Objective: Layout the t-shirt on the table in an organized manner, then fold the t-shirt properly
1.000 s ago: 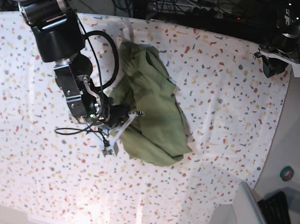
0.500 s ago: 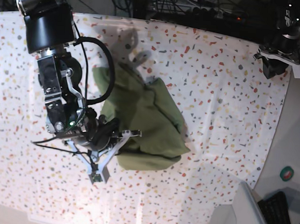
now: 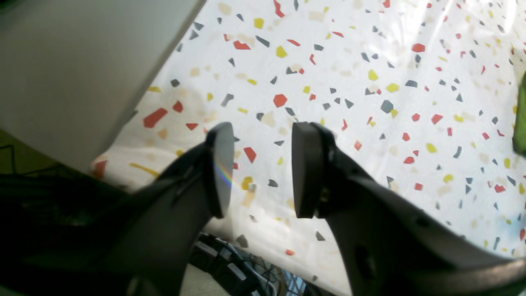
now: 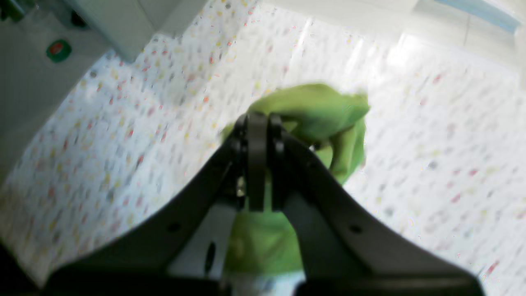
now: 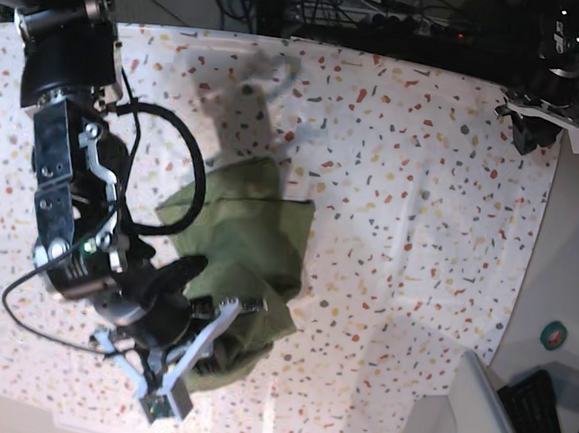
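- T-shirt [image 5: 241, 263]: olive-green, bunched in a loose heap on the desk [image 5: 422, 187], left of centre in the base view. No sleeve or collar can be told apart; folds lie over folds. Its lower end is gathered up at the right end effector.
- Change over the last second: the heap has moved from the middle-top of the desk down toward the near edge in the base view, pulled up by the right arm. It has also shrunk into a tighter bundle rather than opening out.
- Right end effector [image 4: 258, 123]: clenched on a pinch of the t-shirt. The wrist view shows cloth pressed between the closed fingers, the rest hanging below and behind. The view is blurred, so the arm is likely in motion.
- Left end effector [image 3: 261, 168]: released, fingers [image 3: 304, 168] apart with nothing between them. It hovers over bare speckled desk at the far corner, well apart from the shirt; only a sliver of green shows at the right edge of its view.
- Judgement: the layout step is barely begun. One grip point only relocates the bundle; spreading it probably needs the left arm to come in and take a second edge.
- Risk: dragging toward the near edge could crumple the cloth more.
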Robot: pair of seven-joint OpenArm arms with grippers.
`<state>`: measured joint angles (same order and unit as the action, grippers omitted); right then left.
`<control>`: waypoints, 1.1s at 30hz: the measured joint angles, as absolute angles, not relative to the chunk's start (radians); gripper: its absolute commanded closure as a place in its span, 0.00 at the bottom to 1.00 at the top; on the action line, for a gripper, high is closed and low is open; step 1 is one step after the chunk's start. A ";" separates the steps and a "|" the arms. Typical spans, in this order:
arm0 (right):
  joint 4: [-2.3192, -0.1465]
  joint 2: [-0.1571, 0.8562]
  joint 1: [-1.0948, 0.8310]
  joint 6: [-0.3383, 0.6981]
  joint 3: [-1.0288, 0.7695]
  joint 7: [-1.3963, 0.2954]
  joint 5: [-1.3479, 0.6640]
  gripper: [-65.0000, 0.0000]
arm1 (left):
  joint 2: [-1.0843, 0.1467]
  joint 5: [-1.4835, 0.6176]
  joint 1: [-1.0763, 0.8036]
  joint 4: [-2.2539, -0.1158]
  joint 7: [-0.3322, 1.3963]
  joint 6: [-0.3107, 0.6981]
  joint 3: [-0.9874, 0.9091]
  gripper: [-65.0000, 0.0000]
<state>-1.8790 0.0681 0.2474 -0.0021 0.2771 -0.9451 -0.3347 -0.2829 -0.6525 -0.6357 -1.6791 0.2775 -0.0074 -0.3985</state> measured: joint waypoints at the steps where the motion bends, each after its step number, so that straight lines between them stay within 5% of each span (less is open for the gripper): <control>1: -1.882 0.070 0.187 -0.001 0.279 -0.950 -0.338 1.00 | -0.281 -0.653 -0.635 -1.679 0.278 -0.008 -0.398 0.65; 11: -1.800 0.262 -0.201 -0.003 0.271 -0.669 -0.339 1.00 | -0.341 -0.647 -0.532 -1.673 0.418 -0.014 -0.250 0.64; 17: -1.825 0.266 -0.144 -0.001 0.273 -0.666 -0.339 1.00 | -0.287 -0.600 -0.258 -1.539 0.422 -0.019 0.051 0.67; 22: -1.823 0.266 -0.053 0.000 0.274 -0.673 -0.337 1.00 | -0.151 -0.525 -0.004 -1.339 0.413 -0.010 0.344 0.99; 33: -1.765 0.282 0.067 0.000 0.279 -0.673 -0.337 1.00 | 0.045 -0.531 0.247 -0.852 0.372 0.001 0.547 1.00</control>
<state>-1.7645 0.2825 0.0666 -0.0002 0.2787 -0.6727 -0.3370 0.0448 -0.5308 0.2470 -0.8520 0.3721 0.0010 0.5472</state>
